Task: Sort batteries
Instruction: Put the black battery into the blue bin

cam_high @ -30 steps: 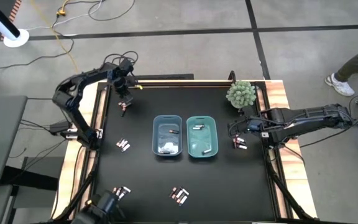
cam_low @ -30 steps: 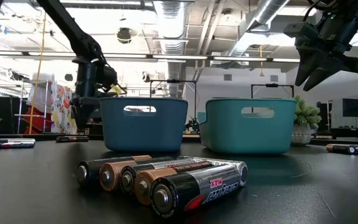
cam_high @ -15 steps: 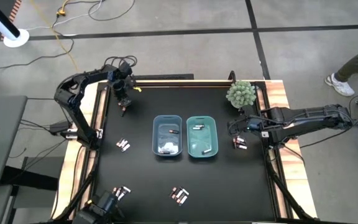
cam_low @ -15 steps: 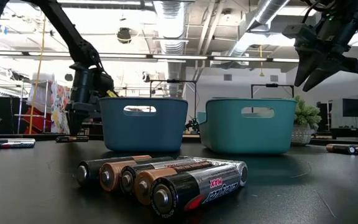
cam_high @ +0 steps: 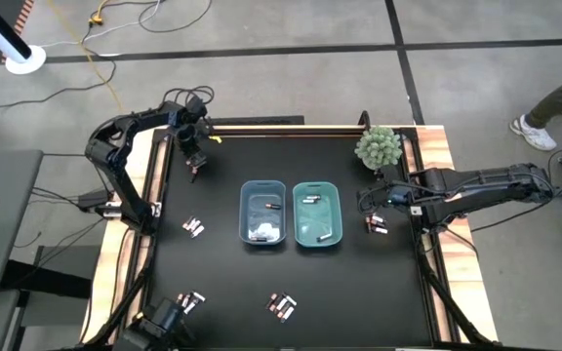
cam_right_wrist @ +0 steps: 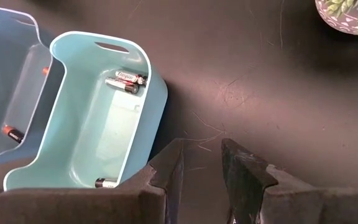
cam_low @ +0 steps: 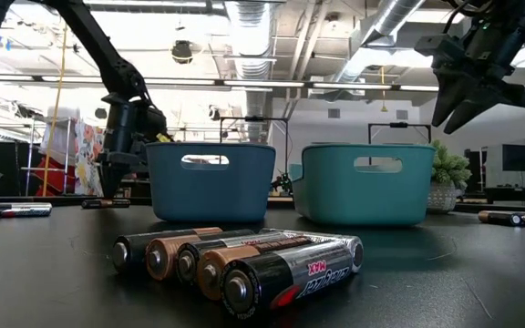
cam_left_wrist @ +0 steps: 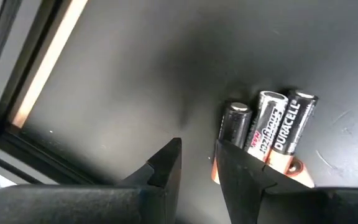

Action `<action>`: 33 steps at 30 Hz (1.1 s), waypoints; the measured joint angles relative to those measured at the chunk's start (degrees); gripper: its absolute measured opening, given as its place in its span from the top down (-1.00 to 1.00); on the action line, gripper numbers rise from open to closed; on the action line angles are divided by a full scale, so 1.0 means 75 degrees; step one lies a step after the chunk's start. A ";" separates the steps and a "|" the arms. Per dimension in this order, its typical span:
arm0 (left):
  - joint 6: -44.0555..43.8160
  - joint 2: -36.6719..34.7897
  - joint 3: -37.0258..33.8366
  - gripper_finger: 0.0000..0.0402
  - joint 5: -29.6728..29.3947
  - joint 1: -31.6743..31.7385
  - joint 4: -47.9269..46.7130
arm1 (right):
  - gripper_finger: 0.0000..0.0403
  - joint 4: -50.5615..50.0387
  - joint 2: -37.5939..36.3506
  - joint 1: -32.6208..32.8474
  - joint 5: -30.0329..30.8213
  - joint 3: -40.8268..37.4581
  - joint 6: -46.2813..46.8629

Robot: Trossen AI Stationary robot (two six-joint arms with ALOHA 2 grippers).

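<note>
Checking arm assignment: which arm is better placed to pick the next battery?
Left, probably. The left gripper is down at the table's far left corner beside four batteries, nothing between its fingers yet. The right gripper hangs raised near the teal bin, empty.

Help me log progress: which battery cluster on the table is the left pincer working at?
The far-left cluster of four batteries; the left pincer is down beside it, unlike the clusters nearer the bins.
</note>
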 joint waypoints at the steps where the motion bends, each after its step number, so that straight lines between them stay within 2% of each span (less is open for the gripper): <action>1: 0.0000 0.0000 0.0000 0.53 0.0001 0.0000 0.0004 | 0.37 0.0000 -0.0001 0.0000 0.0000 0.0001 0.0001; 10: -0.0261 0.0000 0.0241 0.53 0.0052 0.0017 -0.0029 | 0.37 -0.0006 -0.0001 0.0000 -0.0003 0.0001 -0.0002; 18: -0.0272 -0.0009 0.0099 0.53 0.0728 0.0015 -0.0185 | 0.37 0.0013 -0.0001 0.0000 -0.0003 0.0001 0.0001; 24: -0.0185 -0.0009 0.0047 0.53 0.0702 -0.0038 -0.0059 | 0.37 0.0012 -0.0001 0.0000 -0.0004 0.0001 -0.0002; 33: -0.0087 -0.0009 -0.0174 0.54 0.0245 -0.0038 0.0163 | 0.37 0.0012 -0.0001 0.0000 -0.0003 0.0001 -0.0002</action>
